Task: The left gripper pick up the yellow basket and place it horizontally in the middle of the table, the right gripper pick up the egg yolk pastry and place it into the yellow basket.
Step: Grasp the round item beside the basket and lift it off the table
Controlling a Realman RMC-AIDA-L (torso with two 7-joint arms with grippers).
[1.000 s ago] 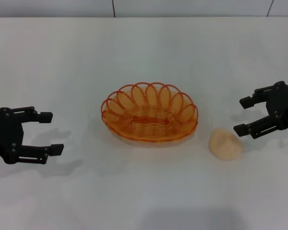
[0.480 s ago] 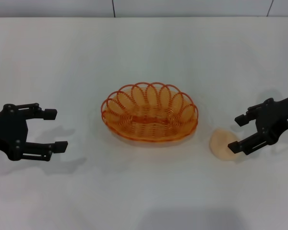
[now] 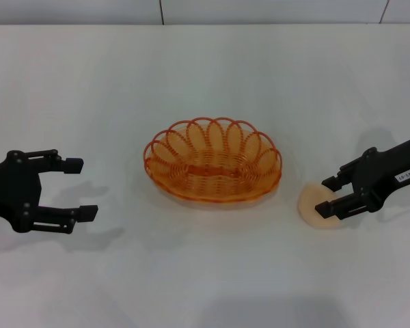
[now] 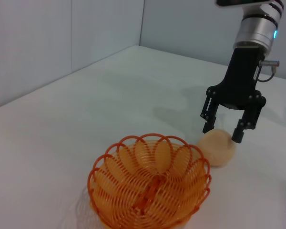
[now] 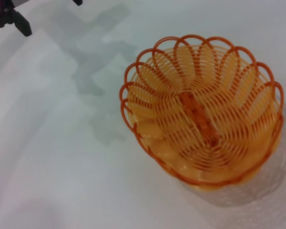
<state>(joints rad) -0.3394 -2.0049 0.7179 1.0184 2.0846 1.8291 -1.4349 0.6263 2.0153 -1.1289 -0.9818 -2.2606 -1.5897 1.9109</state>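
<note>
Right gripper has descended since 0.5 s ago, fingers spread astride egg yolk pastry; left gripper hovers spread beside yellow basket.

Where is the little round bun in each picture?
Head view: the egg yolk pastry lies right of the yellow basket, under the open right tool.
Left wrist view: it sits just beyond the basket's rim.
Right wrist view: not in it.
Shared landmark: the basket.
</note>
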